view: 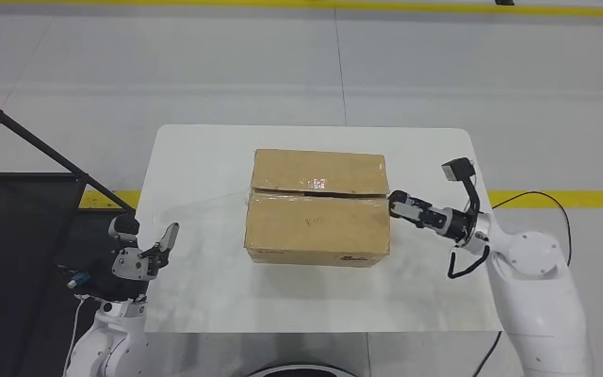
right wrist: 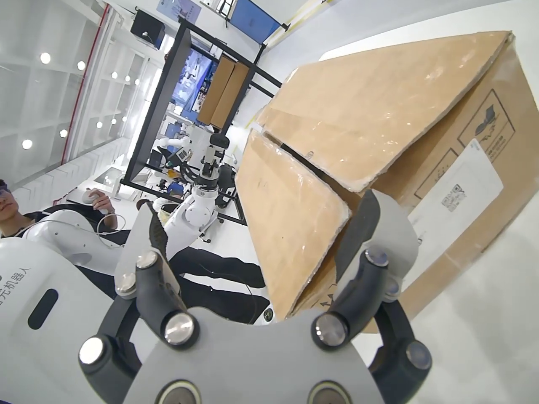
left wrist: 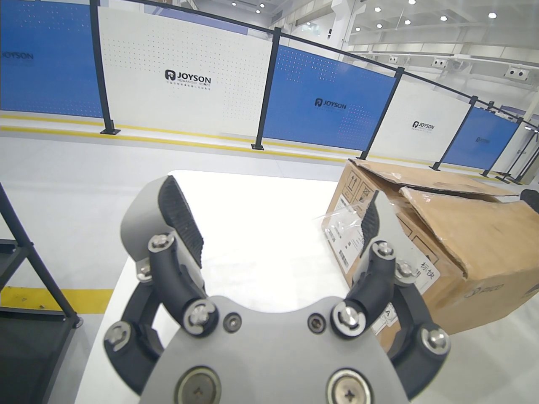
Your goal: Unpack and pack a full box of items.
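Brown cardboard box (view: 318, 207) mid-table — flaps down, seemingly unsealed.

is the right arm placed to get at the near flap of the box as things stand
Probably yes: the right gripper is open at the end of the box, a corner of the near flap lies just ahead of it, and nothing stands between.

A brown cardboard box (view: 317, 209) sits in the middle of the white worktop (view: 207, 292). Its two top flaps are folded shut with a dark slit between them. The right pincer (view: 396, 202) is at the box's right end, level with that slit. The left pincer (view: 162, 247) is near the worktop's left edge, well apart from the box.
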You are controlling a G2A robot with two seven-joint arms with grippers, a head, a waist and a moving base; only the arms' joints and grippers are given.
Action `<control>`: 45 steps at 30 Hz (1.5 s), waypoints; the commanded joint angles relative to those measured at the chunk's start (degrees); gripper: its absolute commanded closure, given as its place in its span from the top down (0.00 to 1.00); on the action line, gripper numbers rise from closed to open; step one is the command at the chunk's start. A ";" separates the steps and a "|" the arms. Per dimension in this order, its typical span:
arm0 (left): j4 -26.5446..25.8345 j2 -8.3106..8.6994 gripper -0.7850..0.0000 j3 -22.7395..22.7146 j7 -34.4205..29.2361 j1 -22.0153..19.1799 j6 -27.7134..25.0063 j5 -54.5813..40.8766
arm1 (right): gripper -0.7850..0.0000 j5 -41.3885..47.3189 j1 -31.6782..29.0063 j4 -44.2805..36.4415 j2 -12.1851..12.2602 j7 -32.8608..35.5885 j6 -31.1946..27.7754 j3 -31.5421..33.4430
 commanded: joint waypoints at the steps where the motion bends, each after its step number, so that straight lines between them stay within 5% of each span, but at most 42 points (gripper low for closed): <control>1: 0.02 -0.07 1.00 -0.02 0.00 -0.02 -0.04 0.03 | 1.00 1.45 -0.20 -0.44 0.12 0.75 -0.22 -0.04; 17: -0.99 -0.34 1.00 1.41 0.39 0.16 -3.52 4.13 | 1.00 19.84 -4.83 -11.39 1.58 11.91 -1.53 0.24; 35: -3.49 0.64 1.00 2.72 1.77 2.77 -16.33 20.25 | 1.00 3.80 -10.29 -21.00 6.03 13.00 -0.45 -6.21; 45: -2.08 1.09 1.00 4.94 -1.52 1.66 -16.05 28.91 | 1.00 12.70 -9.06 -16.53 7.43 6.29 -4.02 -4.70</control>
